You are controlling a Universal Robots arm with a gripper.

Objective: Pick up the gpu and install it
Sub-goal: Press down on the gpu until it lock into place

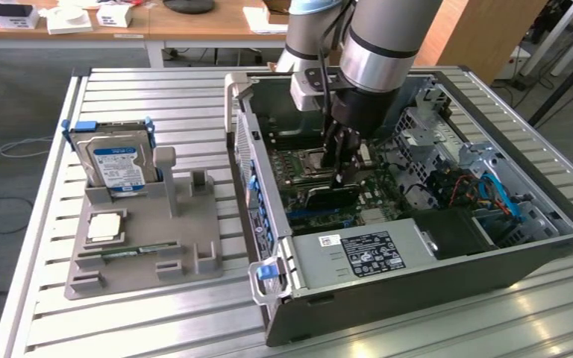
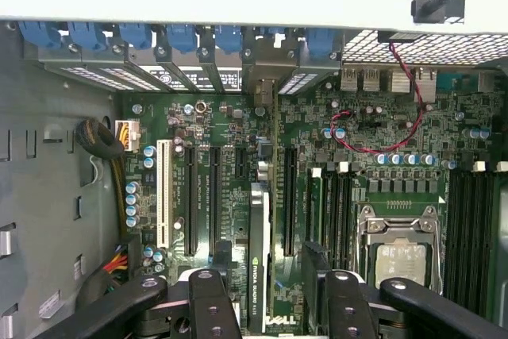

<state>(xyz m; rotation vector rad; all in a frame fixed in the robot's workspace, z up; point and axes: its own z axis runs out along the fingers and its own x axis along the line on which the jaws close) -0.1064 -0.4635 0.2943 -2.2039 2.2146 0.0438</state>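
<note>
Black two-fingered claw (image 2: 270, 295) lowered inside open black computer tower case (image 1: 525, 261) on ribbed metal surface (image 1: 117, 328), fingers spread, released. Thin green gpu card with black cooler (image 2: 258, 267) standing on edge in a black motherboard slot, between the spread fingers, apparently ungripped. On the exterior view's left, grey holder tray (image 1: 137, 253) carrying boxy hard drive (image 1: 117, 164).
</note>
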